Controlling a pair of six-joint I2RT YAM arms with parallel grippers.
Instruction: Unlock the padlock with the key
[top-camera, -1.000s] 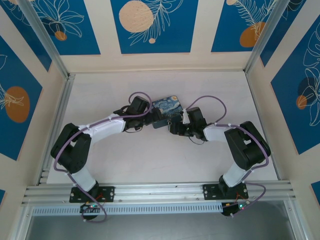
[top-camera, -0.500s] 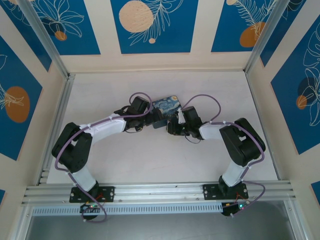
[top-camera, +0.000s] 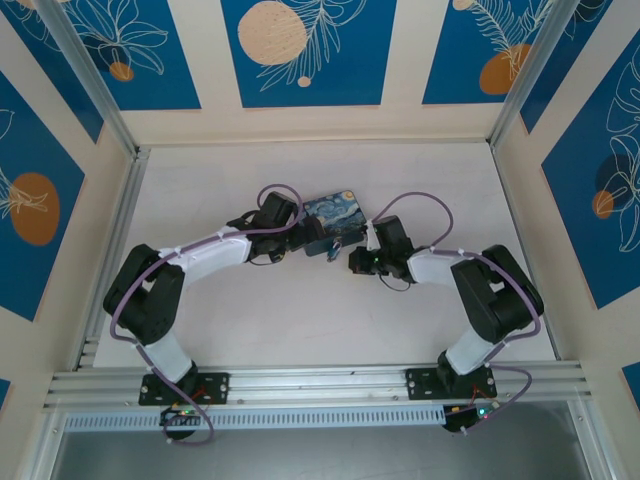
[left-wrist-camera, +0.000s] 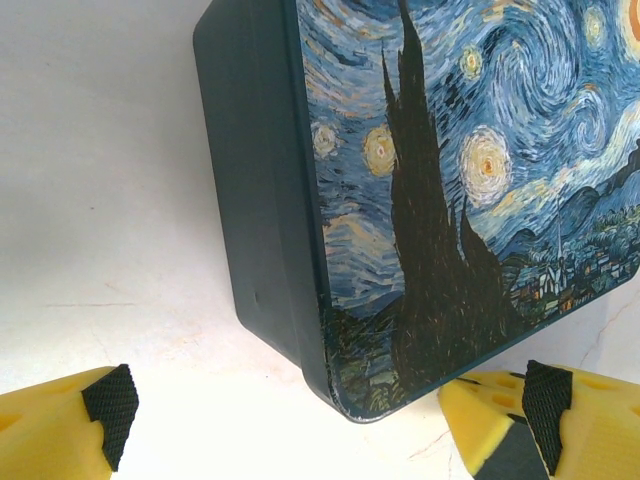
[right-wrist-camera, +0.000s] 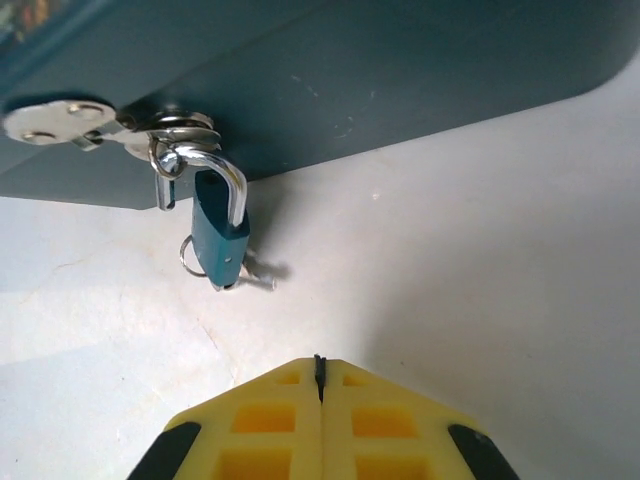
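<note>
Padlock (right-wrist-camera: 220, 235): small and blue, with a shiny loop on top. Hangs from the metal clasp (right-wrist-camera: 165, 125) on the dark side of the box (right-wrist-camera: 400, 70). Leans a little, bottom end down by the white surface (right-wrist-camera: 480, 250).

Key (right-wrist-camera: 255, 277): a thin grey bit at the bottom end of the padlock, touching it. Too small to tell how far in. Small ring (right-wrist-camera: 188, 255) just beside it.

Right gripper (right-wrist-camera: 318, 365): near the padlock, but apart from it. Yellow jaws pressed tight together, holding nothing.

Left gripper (left-wrist-camera: 325, 415): jaws spread wide, one on each side of a corner of the box. Holding nothing. Black pads (left-wrist-camera: 110, 405) on the inner sides of the yellow fingers.

Seen from the top: box flat in the middle of the surface, starry picture facing up. Left arm (top-camera: 200, 255) reaching in to the left end of the box. Right arm (top-camera: 440, 265) reaching in from the right, just on the near side of the box.
</note>
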